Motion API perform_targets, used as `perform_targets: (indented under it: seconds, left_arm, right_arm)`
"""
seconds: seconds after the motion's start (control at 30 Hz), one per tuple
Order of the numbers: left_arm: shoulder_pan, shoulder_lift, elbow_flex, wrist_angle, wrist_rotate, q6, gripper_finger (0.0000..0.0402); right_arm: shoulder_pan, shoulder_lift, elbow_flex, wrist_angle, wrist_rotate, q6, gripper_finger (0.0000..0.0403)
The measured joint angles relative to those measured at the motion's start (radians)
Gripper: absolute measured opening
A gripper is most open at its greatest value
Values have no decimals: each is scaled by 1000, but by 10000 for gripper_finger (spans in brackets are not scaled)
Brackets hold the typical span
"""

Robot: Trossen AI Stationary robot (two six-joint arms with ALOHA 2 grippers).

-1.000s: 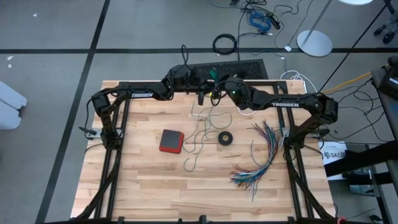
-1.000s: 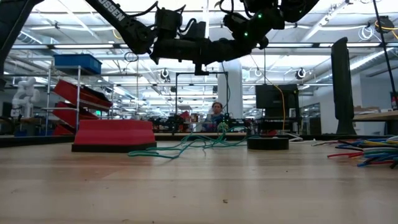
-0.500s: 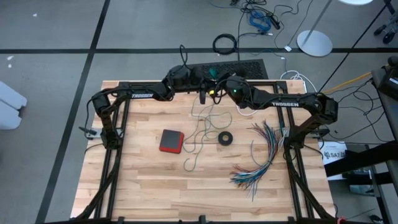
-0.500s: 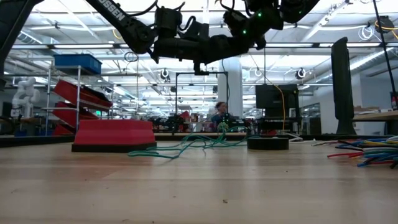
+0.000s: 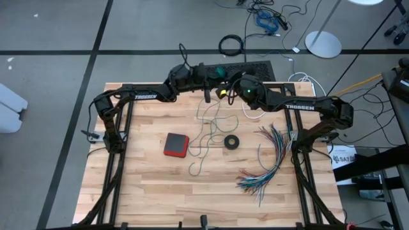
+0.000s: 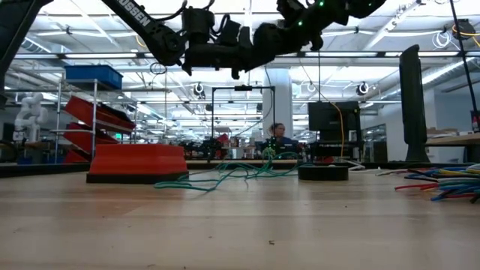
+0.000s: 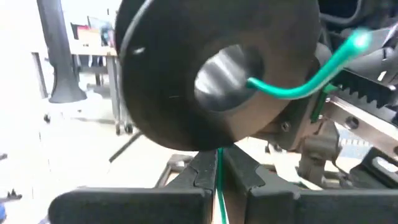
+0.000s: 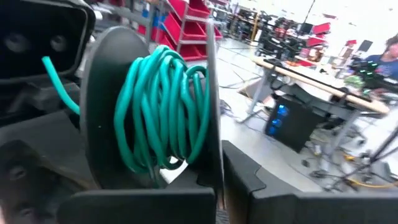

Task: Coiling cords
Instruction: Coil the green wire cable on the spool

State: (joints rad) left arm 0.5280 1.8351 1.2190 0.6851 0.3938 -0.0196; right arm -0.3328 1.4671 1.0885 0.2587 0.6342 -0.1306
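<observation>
High over the table's far edge my two grippers meet. My right gripper (image 8: 216,182) is shut on a dark spool (image 8: 99,124) wound with the teal-green cord (image 8: 163,112). My left gripper (image 7: 219,177) faces the spool's black flange (image 7: 186,74) and is shut on a teal strand. The cord's end (image 7: 292,87) sticks out of the hub hole. From the grippers (image 5: 217,82) the cord drops to a loose tangle (image 5: 204,135) that lies on the table. A white cord (image 5: 254,116) lies under the right arm. My left gripper pinches a single strand of the teal cord (image 7: 219,190) between its two fingers, which point level toward the spool. The strand runs along the fingers and goes up behind the flange. My right gripper pinches the rim of the spool's thin flange (image 8: 212,158) between its two fingers, about level. The spool is lifted clear of the table, its wound cord beside the fingers.
A red box (image 5: 176,144) and a small black ring (image 5: 232,142) sit mid-table beside the tangle. A fan of multicoloured wires (image 5: 265,163) covers the right side. A black mat (image 5: 246,67) lies past the far edge. People and benches show in the room behind.
My right gripper has risen a little with the spool and edged toward the far edge. Both wrists have rolled somewhat, so the spool has turned. The tangle on the table has stayed where it was.
</observation>
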Motion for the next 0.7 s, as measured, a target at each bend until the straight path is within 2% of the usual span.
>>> perform_targets:
  seconds: [0.17, 0.43, 0.7]
  left_arm:
    - [-1, 0, 0, 53, 6, 6, 18]
    - [-1, -1, 0, 14, 71, 61, 20]
    - [2, 2, -2, 2, 84, 86, 69]
  right_arm:
    - [-4, -20, 0, 7, -96, 52, 0]
    - [-3, -48, 0, -36, -222, 101, 0]
    - [2, -91, 1, -35, -283, 124, 0]
